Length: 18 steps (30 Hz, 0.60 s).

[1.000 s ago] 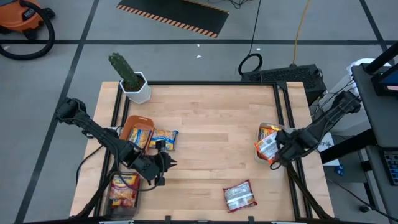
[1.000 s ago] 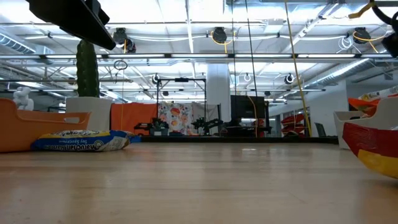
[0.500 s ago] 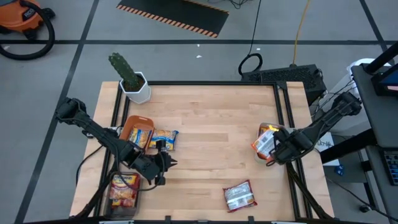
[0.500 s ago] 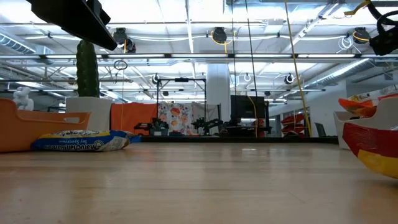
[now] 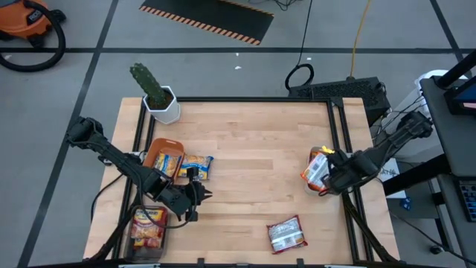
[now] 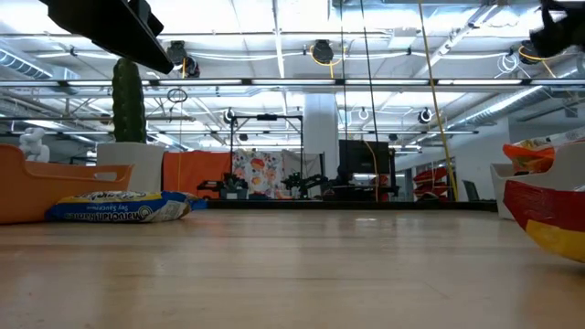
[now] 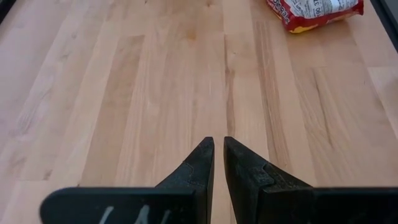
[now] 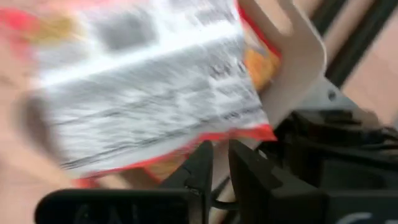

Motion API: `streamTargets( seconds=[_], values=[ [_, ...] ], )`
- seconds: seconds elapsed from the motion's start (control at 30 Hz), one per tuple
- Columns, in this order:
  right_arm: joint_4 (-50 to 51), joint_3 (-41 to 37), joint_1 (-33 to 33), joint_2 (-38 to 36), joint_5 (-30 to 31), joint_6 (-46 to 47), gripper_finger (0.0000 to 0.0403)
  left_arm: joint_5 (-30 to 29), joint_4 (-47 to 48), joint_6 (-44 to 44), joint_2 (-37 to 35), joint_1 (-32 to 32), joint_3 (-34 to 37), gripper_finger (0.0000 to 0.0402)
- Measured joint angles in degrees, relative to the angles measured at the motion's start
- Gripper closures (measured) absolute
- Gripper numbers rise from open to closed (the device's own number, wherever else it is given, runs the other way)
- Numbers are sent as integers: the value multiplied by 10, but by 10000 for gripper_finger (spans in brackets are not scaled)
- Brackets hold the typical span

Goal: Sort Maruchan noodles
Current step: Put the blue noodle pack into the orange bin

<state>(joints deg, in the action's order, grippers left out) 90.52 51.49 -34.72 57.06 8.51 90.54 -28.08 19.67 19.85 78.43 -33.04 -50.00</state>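
A red-and-white noodle packet [image 5: 316,170] [image 8: 155,81] lies tilted in the pale tray [image 8: 292,56] at the table's right edge. My right gripper [image 5: 331,177] [image 8: 219,152] points down just beside the packet's red edge, shut, with nothing between its fingertips. My left gripper [image 5: 199,195] [image 7: 217,146] hangs shut over bare wood at the front left. Another red-and-white packet [image 5: 286,234] lies flat near the front edge. A blue-and-yellow packet [image 5: 197,165] lies beside the orange bowl [image 5: 158,149], which holds another blue-and-yellow packet [image 5: 170,163]. A dark red packet [image 5: 149,227] lies in the front-left tray. My right gripper's shut fingers [image 8: 202,162] stand against the red lower edge [image 8: 180,155] of the packet in the tray, coming from above. I cannot tell whether they touch it. The packet rests on the tray, one end raised.
A cactus in a white pot [image 5: 160,100] stands at the far left corner. Black rails [image 5: 342,134] run along the table's left and right sides. Bare wood spreads over the table's middle and far part.
My right gripper has gone up a little and turned about its own axis above the right tray. The raised end of the packet in that tray has shifted slightly toward the table's middle.
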Motion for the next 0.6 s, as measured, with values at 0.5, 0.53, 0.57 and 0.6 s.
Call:
streamTargets(
  seconds=[0.5,0.53,0.57,0.6],
  values=[
    [-87,168,6,75,172,-117,400,-2,-4,-2,0,0,0,360],
    [-111,169,8,82,187,-135,401,-2,-4,-2,0,0,0,360],
    [-139,169,10,88,200,-155,401,-2,-4,-2,0,0,0,360],
    [-163,169,12,95,212,-174,401,-2,-5,-2,0,0,0,360]
  ],
)
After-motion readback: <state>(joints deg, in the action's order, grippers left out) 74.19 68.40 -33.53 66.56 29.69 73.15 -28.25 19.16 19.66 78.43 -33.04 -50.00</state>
